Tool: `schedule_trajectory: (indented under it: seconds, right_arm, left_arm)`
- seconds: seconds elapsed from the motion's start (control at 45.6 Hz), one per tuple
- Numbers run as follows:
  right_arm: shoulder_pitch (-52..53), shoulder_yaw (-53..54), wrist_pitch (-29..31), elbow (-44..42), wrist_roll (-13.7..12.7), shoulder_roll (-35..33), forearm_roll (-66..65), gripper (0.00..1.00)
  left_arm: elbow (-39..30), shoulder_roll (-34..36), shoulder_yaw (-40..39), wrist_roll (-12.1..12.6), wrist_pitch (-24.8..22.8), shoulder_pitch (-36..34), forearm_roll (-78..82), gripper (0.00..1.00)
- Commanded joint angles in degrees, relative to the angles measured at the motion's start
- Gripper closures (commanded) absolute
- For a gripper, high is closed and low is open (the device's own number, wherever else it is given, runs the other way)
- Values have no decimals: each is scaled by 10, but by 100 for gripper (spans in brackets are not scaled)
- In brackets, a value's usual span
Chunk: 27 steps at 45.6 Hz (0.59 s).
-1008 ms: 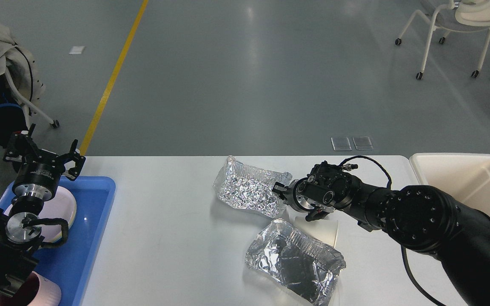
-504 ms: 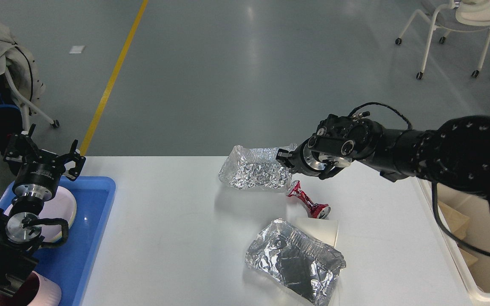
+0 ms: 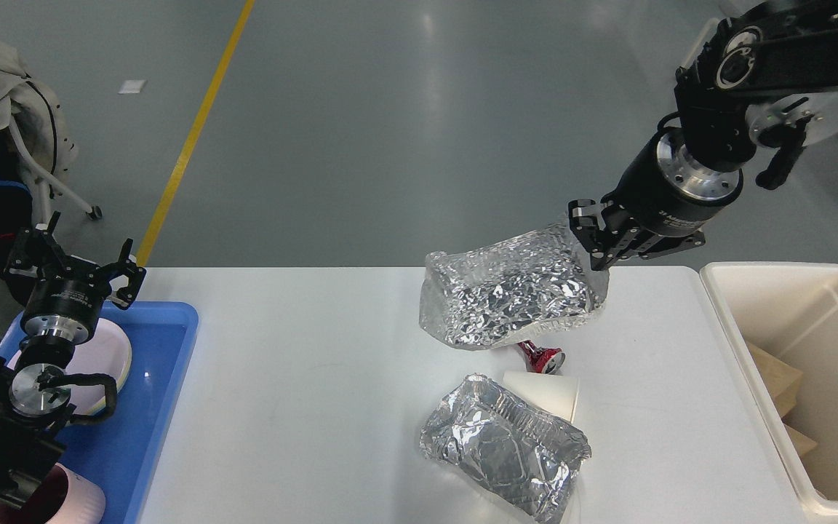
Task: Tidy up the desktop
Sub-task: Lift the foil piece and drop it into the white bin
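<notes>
**Foil tray aloft, more litter below**

Foil is pinched at its upper right corner by my right gripper (image 3: 597, 244), the crumpled tray (image 3: 510, 295) hanging above the desktop (image 3: 302, 393) at centre frame. My left gripper (image 3: 73, 266) hovers spread and empty over the blue tray (image 3: 161, 407), lower left. Left to clear, I judge: a second foil tray (image 3: 503, 444), paper cup (image 3: 546, 393) and red can (image 3: 539, 355); the bin (image 3: 775, 291) waits right.

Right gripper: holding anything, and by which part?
Yes. The right gripper holds a crumpled foil tray by its upper right rim, lifted clear of the desktop. The left gripper holds nothing.
</notes>
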Motion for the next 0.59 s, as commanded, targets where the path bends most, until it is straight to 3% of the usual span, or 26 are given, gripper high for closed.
schedule_trajectory:
  seconds: [0.0, 0.329, 0.57]
  right_arm:
    - [-5, -56, -24, -15, 0, -28, -29, 100]
    - [-274, -73, -162, -211, 1, -243, -136, 100]
    - [-536, 63, -247, -384, 4, -272, -129, 100]
  left_arm:
    - [0, 0, -1, 0, 0, 0, 0, 2]
    - [0, 0, -1, 0, 0, 0, 0, 2]
    - [0, -1, 0, 0, 0, 0, 0, 2]
